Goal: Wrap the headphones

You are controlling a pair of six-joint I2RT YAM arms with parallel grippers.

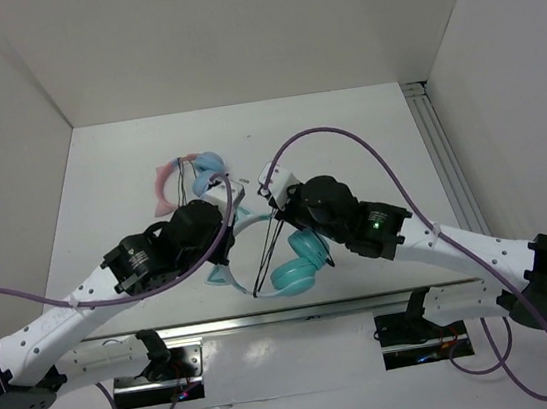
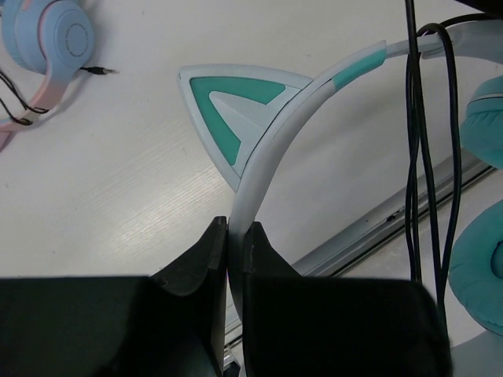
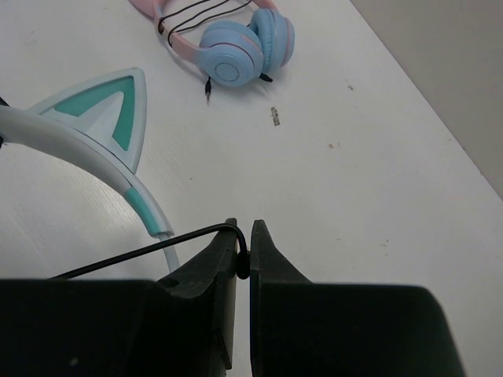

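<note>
high above the table, left claw (image 2: 236,229) clamps the headphones (image 2: 271,153), right claw (image 3: 244,236) pinches their cable (image 3: 141,253).

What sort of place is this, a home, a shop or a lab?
Probably a robotics lab test cell: a plain white table boxed in by bare white panels, with a silver aluminium rail along its near edge.

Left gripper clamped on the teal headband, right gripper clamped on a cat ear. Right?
Partly. The left gripper does clamp the headband, but the right gripper pinches the black cable, not the cat ear; the right wrist view shows it.
</note>
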